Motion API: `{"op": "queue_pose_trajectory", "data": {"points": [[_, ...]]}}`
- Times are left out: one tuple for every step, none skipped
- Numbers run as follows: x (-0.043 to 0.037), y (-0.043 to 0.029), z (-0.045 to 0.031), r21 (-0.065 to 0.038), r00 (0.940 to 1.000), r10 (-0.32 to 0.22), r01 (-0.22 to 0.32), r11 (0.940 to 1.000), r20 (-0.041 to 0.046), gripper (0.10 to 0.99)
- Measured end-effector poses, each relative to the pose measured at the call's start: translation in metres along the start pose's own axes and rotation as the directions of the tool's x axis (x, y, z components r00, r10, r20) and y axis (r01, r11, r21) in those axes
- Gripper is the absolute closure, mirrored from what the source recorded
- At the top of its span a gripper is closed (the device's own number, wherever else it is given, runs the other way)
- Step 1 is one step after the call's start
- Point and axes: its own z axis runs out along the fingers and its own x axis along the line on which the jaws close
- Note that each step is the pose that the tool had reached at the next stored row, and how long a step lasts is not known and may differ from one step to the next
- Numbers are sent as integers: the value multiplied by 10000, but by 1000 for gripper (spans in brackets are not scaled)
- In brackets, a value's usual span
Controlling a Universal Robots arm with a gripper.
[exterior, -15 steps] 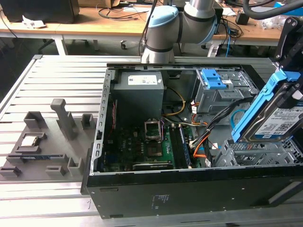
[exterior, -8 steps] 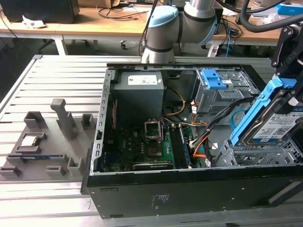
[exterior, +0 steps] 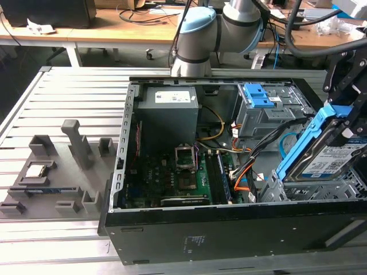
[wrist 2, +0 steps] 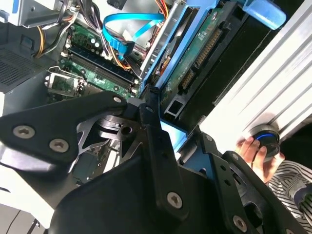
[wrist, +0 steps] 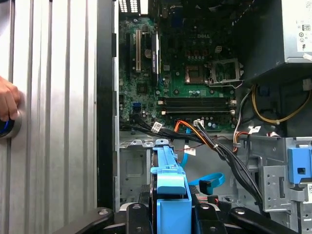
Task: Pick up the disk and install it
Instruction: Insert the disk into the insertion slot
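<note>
The tool (exterior: 351, 117) grips the disk (exterior: 321, 154) — tilted on edge over the open computer case (exterior: 229, 235), near the drive cage (exterior: 258, 109).

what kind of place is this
Likely a robotics lab or test bench: an open black desktop computer case lies on a ribbed aluminium table, with cluttered wooden desks behind.

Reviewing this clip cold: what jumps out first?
The open computer case dominates the exterior view, green motherboard exposed. At that view's right, the pincer holds the blue-framed disk tilted over the case's corner bay. A person's hand rests on a round blue-lit knob on the slatted table in the second wrist view.
</note>
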Motion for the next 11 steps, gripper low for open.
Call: {"op": "queue_pose_trajectory", "data": {"points": [[0,-1,19,1,10000,0,0,10000,1,718],[1,-4,54,1,10000,0,0,10000,-1,718],[2,-7,93,0,10000,0,0,10000,0,718],[3,-9,120,0,10000,0,0,10000,0,718],[4,-11,158,0,10000,0,0,10000,1,718],[4,-14,194,0,10000,0,0,10000,-1,718],[5,-17,232,1,10000,1,-1,10000,-2,718],[6,-19,263,0,10000,1,-1,10000,0,718],[7,-21,295,1,10000,0,0,10000,0,718],[7,-22,311,0,10000,1,-1,10000,0,718],[8,-23,329,0,10000,1,-1,10000,0,718]]}}
